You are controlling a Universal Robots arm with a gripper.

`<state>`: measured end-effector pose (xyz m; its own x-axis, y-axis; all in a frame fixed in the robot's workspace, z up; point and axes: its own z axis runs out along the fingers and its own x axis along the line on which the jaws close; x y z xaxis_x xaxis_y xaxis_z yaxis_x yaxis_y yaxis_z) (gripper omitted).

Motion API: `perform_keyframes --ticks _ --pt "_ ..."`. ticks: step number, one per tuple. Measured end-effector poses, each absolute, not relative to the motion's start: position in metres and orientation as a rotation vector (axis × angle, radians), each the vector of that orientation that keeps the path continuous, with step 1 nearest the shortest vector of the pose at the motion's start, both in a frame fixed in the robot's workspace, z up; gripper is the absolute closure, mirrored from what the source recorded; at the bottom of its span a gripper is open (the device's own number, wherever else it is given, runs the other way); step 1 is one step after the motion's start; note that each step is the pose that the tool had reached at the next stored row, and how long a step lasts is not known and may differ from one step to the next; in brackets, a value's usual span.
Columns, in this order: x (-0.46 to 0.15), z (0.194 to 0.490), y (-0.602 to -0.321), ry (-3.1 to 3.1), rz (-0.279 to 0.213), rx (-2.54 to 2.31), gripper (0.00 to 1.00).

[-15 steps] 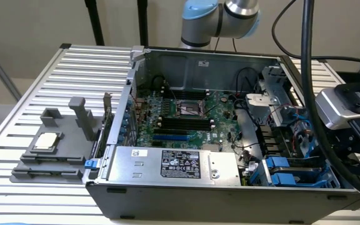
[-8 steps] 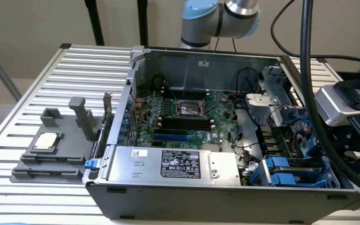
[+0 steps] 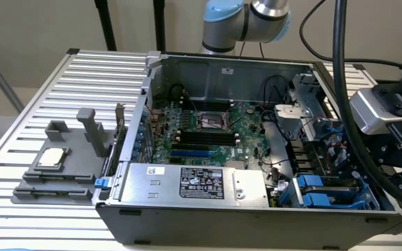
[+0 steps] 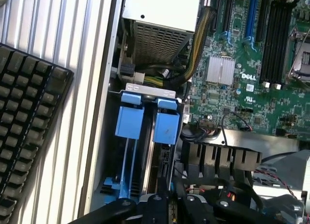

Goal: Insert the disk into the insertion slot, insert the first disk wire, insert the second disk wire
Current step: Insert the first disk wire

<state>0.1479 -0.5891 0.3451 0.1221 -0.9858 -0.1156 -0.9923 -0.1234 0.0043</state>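
Note:
The insertion slot (image 4: 145, 151) is a dark metal bay in the corner of the open computer case, with two bright blue tabs (image 4: 167, 127) side by side and blue rails running down from them. In the exterior view the insertion slot (image 3: 326, 194) sits at the case's near corner on that view's right. I cannot make out the disk's silver body or white label; it is hidden or out of view. My gripper (image 4: 167, 209) hangs just above the bay's end, its dark parts at the picture's edge. Loose black cables (image 4: 196, 134) lie beside the bay.
The silver power-supply box (image 3: 194, 183) fills the case's near side beside the bay. The motherboard (image 3: 208, 130) lies behind it. A black keyboard (image 4: 24, 127) rests on the slatted table outside the case wall. A grey fixture (image 3: 61, 167) stands at the exterior view's left.

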Motion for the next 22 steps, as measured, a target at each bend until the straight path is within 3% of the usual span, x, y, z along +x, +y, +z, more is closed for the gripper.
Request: perform_keyframes --ticks 5,22 --pt "0.148 0.345 -0.589 2.069 0.222 -2.32 0.83" --pt "0.159 0.342 -0.588 2.164 0.226 -2.251 0.83"
